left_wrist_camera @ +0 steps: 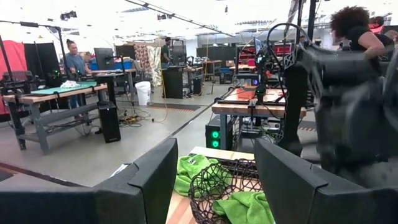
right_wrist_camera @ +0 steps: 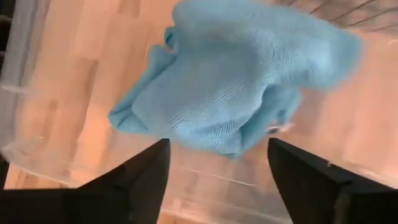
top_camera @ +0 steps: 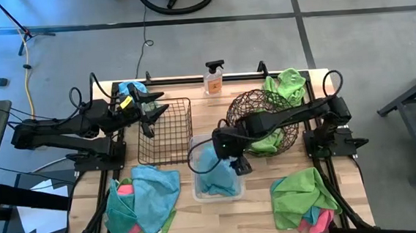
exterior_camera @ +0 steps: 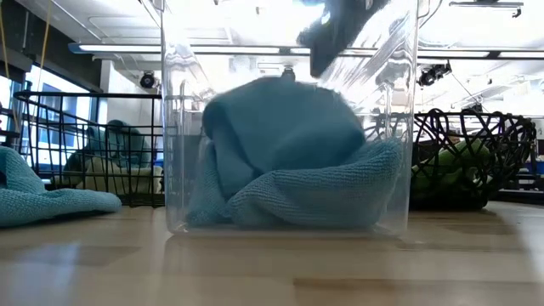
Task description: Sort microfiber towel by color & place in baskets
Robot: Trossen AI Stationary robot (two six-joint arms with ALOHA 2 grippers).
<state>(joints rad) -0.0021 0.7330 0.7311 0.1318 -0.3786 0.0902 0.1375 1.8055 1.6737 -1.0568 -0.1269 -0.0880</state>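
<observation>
Teal towels (top_camera: 213, 167) lie bunched in the clear tub (top_camera: 195, 143) at the table's middle, resting on its floor (exterior_camera: 289, 161). My right gripper (top_camera: 239, 164) hangs open just above the tub's right side (right_wrist_camera: 217, 180). The top teal towel (right_wrist_camera: 236, 87) lies below its fingers, apart from them. My left gripper (top_camera: 149, 109) is open and empty (left_wrist_camera: 217, 186), held over the left rim of the black wire basket (top_camera: 166, 130). Green towels (top_camera: 268, 138) fill the round woven basket (top_camera: 260, 105).
Mixed towel piles lie at the near left (top_camera: 144, 202) and near right (top_camera: 302, 202). A green towel (top_camera: 288, 85) sits at the far right and a teal one (top_camera: 131, 87) at the far left. A clear spray bottle (top_camera: 214, 78) stands at the far edge. People show in the room beyond.
</observation>
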